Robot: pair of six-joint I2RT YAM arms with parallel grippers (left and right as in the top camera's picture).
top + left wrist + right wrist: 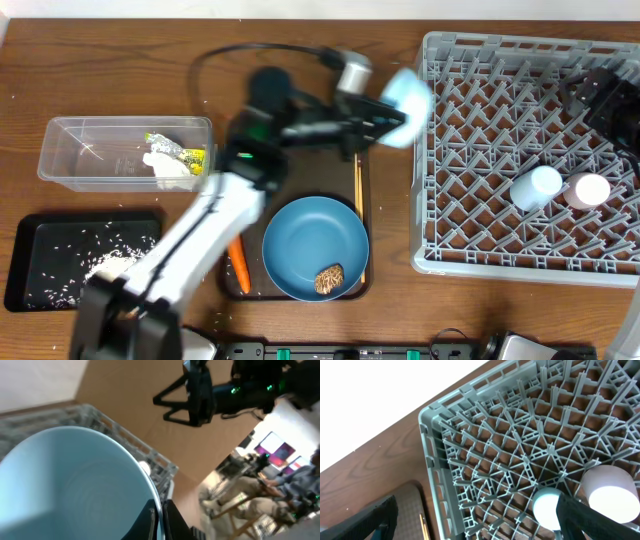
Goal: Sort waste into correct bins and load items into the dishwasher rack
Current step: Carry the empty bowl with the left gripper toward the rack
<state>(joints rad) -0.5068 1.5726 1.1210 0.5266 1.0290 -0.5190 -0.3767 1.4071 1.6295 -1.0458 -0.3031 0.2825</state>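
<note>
Left gripper [160, 515] pinching small white bowl [75, 485] by rim, holding it at dishwasher rack [480, 130] edge; right gripper [482, 519] hanging spread over rack.

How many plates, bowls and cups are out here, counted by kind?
Plates: 1, the large round blue plate
Bowls: 1, the small whitish bowl
Cups: 2, the light blue cup and the pink cup
Total: 4

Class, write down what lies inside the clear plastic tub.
Inside the clear tub lie a crumpled white tissue and a yellow-green wrapper, touching. Anything beneath the tissue is covered.
</note>
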